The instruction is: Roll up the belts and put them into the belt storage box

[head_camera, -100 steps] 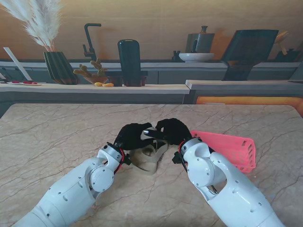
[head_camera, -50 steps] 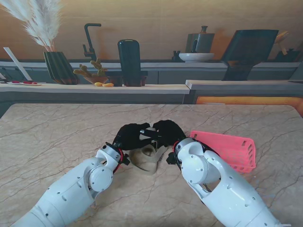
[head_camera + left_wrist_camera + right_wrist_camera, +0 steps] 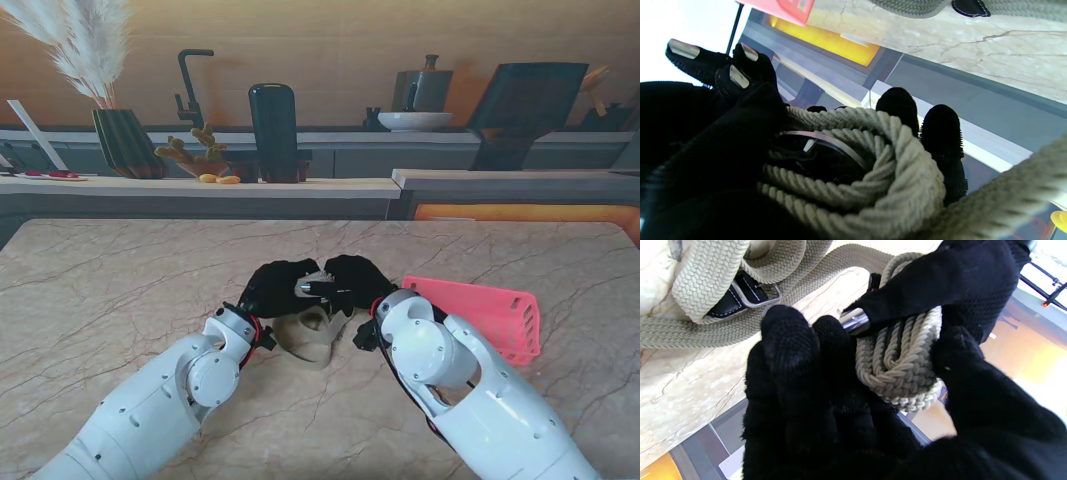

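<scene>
We find both black-gloved hands raised together over the middle of the veined marble table point(image 3: 120, 280), working one beige braided fabric belt point(image 3: 900, 363) into a coil. Our left hand point(image 3: 277, 288) is closed around the coil: its fingers point(image 3: 937, 140) stand behind the wound turns, and a silver metal buckle part point(image 3: 826, 140) shows at the coil's centre. Our right hand point(image 3: 358, 279) is closed on the same coil from the opposite side, one finger laid across the turns and its fingertips point(image 3: 790, 340) pressed in beside them.

The coil sits between the two hands, clear of the table. The unrolled remainder of the belt hangs down to a loose beige heap point(image 3: 312, 335) lying on the marble directly under and nearer to me than the hands. In the right wrist view that heap shows a black leather tab with a metal loop point(image 3: 740, 296); whether it belongs to this belt or to a second one, we cannot tell.

The pink slotted plastic storage box point(image 3: 490, 315) rests to the right, just beyond our right forearm — nothing can be seen inside it from here.

Our judgement on the step in hand: keep the turns flat and stacked, hold tension on the free length, and let one hand pinch while the other feeds — otherwise the coil is likely to spring loose.
</scene>
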Available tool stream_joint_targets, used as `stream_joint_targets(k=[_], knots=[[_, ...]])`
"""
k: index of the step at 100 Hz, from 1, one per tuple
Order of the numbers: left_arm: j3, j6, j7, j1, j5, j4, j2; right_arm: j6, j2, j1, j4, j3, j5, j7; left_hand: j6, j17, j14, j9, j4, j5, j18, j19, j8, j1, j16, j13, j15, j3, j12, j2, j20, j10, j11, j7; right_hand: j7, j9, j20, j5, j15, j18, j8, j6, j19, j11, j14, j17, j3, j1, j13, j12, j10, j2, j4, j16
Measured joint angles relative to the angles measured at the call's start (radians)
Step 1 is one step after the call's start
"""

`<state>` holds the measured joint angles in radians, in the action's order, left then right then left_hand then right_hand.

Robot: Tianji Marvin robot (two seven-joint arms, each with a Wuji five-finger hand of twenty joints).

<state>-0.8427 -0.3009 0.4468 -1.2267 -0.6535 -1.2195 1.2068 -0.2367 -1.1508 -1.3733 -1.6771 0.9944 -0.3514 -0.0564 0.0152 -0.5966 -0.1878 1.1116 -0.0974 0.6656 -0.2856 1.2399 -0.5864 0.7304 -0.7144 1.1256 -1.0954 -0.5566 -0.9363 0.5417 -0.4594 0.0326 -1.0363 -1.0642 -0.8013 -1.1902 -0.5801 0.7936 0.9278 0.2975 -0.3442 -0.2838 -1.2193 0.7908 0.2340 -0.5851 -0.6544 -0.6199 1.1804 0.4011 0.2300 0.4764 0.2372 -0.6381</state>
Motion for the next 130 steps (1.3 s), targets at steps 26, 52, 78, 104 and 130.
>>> stream_joint_targets(k=[26,52,78,104,130], knots=[[-0.043,-0.054,-0.041,-0.028,0.057,-0.024,0.003,-0.012,0.007,-0.054,-0.046,0.085,0.049,-0.038,-0.014,0.230,-0.029,-0.328,0.003,-0.182,-0.003,-0.201,-0.003,-0.199,0.027,-0.305,0.330,-0.015,0.300,-0.056,-0.013,0.035,0.470,0.377,-0.010,0.004,0.000,-0.005,-0.003,-0.020,-0.053,0.009,0.028,0.000,-0.008,0.029,0.000,-0.010,-0.012,0.020,-0.012,0.001,0.000,-0.001],[-0.087,-0.063,-0.058,-0.061,0.078,-0.057,0.001,-0.012,0.018,-0.113,-0.097,0.172,0.056,-0.060,0.000,0.380,-0.019,-0.564,0.001,-0.310,-0.003,-0.408,0.045,-0.225,0.148,-0.566,0.681,0.042,0.481,-0.080,-0.028,0.048,0.707,0.528,-0.010,0.004,0.000,-0.005,-0.009,-0.020,-0.064,0.011,0.037,0.000,-0.008,0.038,0.000,-0.012,-0.022,0.021,-0.015,0.001,0.000,-0.002],[-0.102,-0.068,-0.067,-0.066,0.100,-0.061,-0.003,-0.017,0.020,-0.166,-0.148,0.251,0.203,-0.058,-0.003,0.441,0.011,-0.659,0.003,-0.362,0.013,-0.547,0.090,-0.238,0.209,-0.669,0.792,0.057,0.542,-0.102,-0.030,0.059,0.772,0.618,-0.010,0.004,0.000,-0.005,-0.009,-0.021,-0.076,0.011,0.044,0.000,-0.009,0.038,0.000,-0.025,-0.022,0.021,-0.015,0.003,0.000,-0.004],[-0.090,-0.070,-0.072,-0.061,0.127,-0.059,-0.002,-0.055,0.013,-0.193,-0.197,0.300,0.365,-0.065,-0.067,0.450,0.022,-0.685,0.004,-0.394,0.016,-0.595,0.136,-0.274,0.231,-0.685,0.814,0.041,0.556,-0.106,-0.036,0.070,0.782,0.658,-0.010,0.004,0.000,-0.013,-0.009,-0.022,-0.076,0.011,0.048,0.000,-0.009,0.038,0.000,-0.029,-0.022,0.022,-0.015,0.003,0.000,-0.007],[-0.060,-0.067,-0.090,-0.047,0.187,-0.046,0.005,-0.082,-0.003,-0.202,-0.212,0.321,0.530,-0.053,-0.067,0.451,0.024,-0.711,0.004,-0.396,0.028,-0.608,0.146,-0.280,0.232,-0.695,0.823,0.038,0.556,-0.107,-0.038,0.073,0.783,0.661,-0.016,0.004,0.000,-0.013,-0.009,-0.022,-0.081,0.011,0.048,0.000,-0.010,0.038,0.000,-0.030,-0.022,0.029,-0.016,0.003,0.000,-0.013]])
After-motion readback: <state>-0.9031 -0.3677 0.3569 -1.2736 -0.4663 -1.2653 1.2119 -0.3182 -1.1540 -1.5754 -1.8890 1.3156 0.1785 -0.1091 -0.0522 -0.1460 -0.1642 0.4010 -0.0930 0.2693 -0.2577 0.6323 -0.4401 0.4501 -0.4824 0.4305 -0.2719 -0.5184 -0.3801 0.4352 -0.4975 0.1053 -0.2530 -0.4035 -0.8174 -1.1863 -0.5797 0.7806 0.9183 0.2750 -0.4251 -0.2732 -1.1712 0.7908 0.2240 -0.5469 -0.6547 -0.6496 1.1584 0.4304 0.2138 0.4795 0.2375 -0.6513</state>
